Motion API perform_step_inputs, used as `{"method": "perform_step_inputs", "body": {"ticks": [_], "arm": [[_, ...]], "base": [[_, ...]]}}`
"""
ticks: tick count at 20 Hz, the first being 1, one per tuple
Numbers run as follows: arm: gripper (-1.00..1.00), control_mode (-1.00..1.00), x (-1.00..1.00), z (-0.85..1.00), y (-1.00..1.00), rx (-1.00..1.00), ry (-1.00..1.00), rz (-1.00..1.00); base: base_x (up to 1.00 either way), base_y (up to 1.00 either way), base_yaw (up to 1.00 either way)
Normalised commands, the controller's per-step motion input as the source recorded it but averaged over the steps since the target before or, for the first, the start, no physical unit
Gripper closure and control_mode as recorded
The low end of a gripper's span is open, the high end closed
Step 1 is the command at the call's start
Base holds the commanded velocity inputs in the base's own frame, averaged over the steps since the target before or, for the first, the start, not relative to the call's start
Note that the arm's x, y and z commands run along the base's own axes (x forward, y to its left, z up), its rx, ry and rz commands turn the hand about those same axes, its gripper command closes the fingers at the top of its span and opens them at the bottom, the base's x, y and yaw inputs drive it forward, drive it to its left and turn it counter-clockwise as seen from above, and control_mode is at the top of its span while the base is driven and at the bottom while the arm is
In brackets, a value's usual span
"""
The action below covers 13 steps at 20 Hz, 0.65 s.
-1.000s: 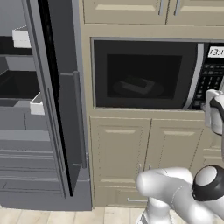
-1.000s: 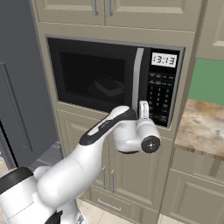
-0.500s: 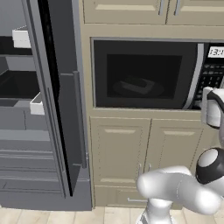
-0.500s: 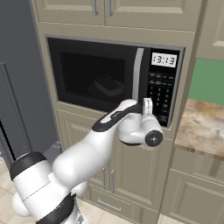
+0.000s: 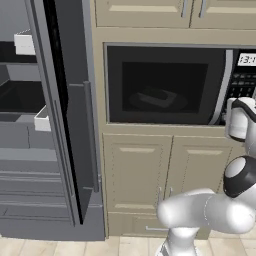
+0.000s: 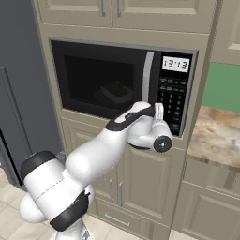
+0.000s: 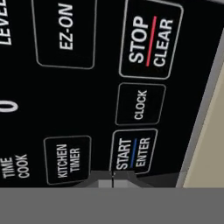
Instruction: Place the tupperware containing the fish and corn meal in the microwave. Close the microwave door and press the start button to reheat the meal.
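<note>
The microwave door [image 6: 105, 84] is seen shut, and the tupperware [image 5: 156, 97] is made out dimly through its dark glass, resting inside the microwave [image 5: 175, 85] — so placing and closing are judged done. Compared with a second ago, the wrist has been carried up and in toward the keypad panel [image 6: 172, 101], while the base views are otherwise unchanged. In the hand view the gripper [image 7: 113, 180] is shown with its tips pressed together, nothing held, set just below the START/ENTER button [image 7: 133, 151]. Contact cannot be confirmed. The press is judged imminent or under way — the last step of the task.
</note>
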Motion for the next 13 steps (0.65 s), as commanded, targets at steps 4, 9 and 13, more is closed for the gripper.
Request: {"method": "perform_step_inputs", "body": {"ticks": [4, 9, 13], "arm": [[1.00, -1.00, 0.13, -0.37, -0.31, 0.00, -0.02, -0.06], [1.00, -1.00, 0.02, -0.46, -0.47, 0.02, -0.10, -0.04], [1.00, -1.00, 0.03, -0.64, -0.66, 0.06, -0.25, -0.02]], "base": [[0.00, 0.00, 0.00], [0.00, 0.00, 0.00], [0.00, 0.00, 0.00]]}}
